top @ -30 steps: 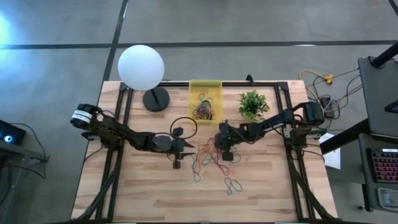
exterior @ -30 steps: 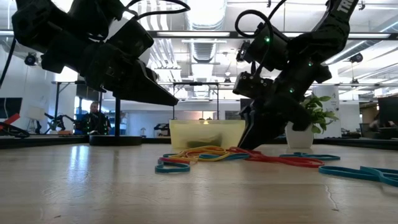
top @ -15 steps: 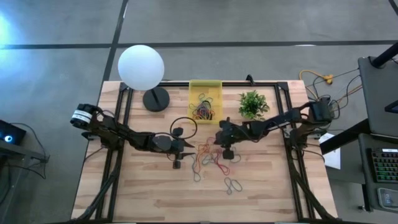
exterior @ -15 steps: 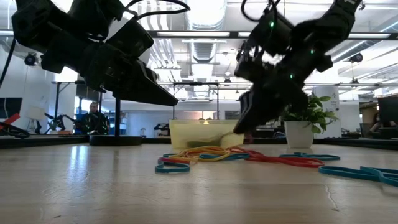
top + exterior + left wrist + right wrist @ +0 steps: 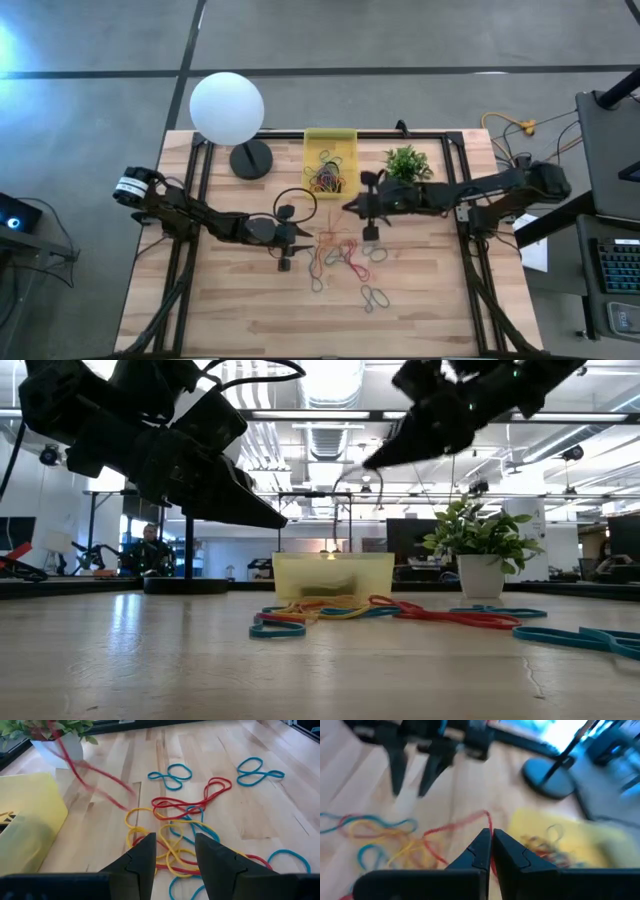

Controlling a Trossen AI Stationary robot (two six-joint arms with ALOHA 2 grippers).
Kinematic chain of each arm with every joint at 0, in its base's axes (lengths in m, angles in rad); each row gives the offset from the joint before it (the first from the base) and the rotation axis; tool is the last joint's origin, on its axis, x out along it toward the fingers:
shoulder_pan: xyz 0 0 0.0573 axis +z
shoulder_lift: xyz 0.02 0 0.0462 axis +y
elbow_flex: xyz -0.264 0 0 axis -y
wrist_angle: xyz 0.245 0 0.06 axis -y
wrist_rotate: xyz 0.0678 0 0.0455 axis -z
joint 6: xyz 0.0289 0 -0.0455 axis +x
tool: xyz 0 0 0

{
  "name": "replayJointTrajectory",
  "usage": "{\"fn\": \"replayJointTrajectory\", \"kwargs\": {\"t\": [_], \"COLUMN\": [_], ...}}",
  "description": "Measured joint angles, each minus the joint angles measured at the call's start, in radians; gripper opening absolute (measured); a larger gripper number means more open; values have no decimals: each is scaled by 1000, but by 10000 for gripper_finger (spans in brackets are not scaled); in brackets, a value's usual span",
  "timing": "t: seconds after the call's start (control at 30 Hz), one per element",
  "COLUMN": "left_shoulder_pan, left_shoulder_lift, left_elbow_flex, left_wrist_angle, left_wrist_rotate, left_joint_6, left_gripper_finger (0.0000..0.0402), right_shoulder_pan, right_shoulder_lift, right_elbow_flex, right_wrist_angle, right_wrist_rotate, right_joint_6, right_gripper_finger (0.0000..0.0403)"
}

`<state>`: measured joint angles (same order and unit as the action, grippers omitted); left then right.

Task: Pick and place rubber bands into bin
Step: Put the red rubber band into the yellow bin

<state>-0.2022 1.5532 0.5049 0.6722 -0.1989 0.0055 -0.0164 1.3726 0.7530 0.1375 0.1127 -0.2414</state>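
Red band (image 5: 462, 827), limp and light, dangles from the pinched-shut right tool (image 5: 491, 836) at frame centre; left tool (image 5: 172, 847) gapes, empty.

Right pincer (image 5: 490, 851) raised, jaws pressed together; left pincer (image 5: 172, 852) low over the table, jaws apart.

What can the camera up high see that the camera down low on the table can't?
Only the high view shows the white globe lamp, the rubber bands inside the yellow bin, and the whole table. Only the low view shows the room behind, with a person far off. Both show the plant, the loose rubber bands, and both arms above the table.
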Motion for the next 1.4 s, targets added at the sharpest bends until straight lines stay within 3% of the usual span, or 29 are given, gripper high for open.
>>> {"fn": "replayJointTrajectory", "kwargs": {"t": [0.27, 0.5, 0.83, 1.17, 1.4], "left_shoulder_pan": [0, 0, 0, 0, 0], "left_shoulder_lift": [0, 0, 0, 0, 0], "left_elbow_flex": [1, 2, -1, -1, -2], "left_wrist_angle": [2, 1, -9, -8, -8], "left_wrist_rotate": [0, 0, 0, -2, -2], "left_joint_6": [0, 0, 0, 0, 0], "left_gripper_finger": [121, 121, 121, 121, 121], "right_shoulder_pan": [-89, -212, -356, -398, -420], "right_shoulder_lift": [-64, -21, 170, 436, 495], "right_elbow_flex": [60, 133, 233, 360, 435], "right_wrist_angle": [0, 0, 1, -35, -205], "right_wrist_rotate": [3, -16, -171, -197, -196], "right_joint_6": [-115, -164, -139, -115, -53], "right_gripper_finger": [8, 8, 8, 8, 9]}}
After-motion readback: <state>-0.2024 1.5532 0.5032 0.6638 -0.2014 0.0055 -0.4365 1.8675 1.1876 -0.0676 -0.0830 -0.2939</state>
